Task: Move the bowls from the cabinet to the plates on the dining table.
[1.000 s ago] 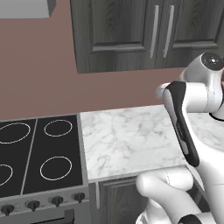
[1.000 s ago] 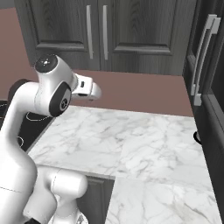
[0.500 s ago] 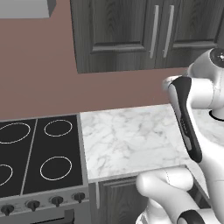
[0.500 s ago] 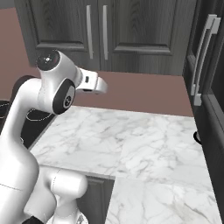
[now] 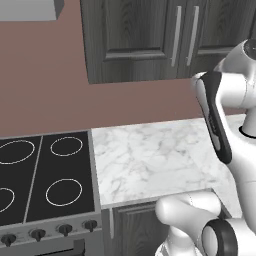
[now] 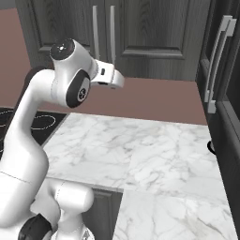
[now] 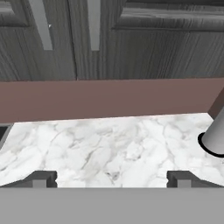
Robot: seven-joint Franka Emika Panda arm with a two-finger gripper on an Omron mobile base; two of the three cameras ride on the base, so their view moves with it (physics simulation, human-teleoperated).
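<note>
Your tool (image 7: 112, 177) was released and held nothing, its 2 tips wide apart over the marble tabletop (image 7: 109, 148). It faced the cabinet (image 7: 131, 39) on the far wall, whose doors were shut, 2 bar handles (image 7: 94, 24) side by side at the seam. In the left base view the cabinet (image 5: 145, 35) hung above the tabletop (image 5: 150, 160), with the stove (image 5: 45, 175) to its left. You had no sight of any bowls.
</note>
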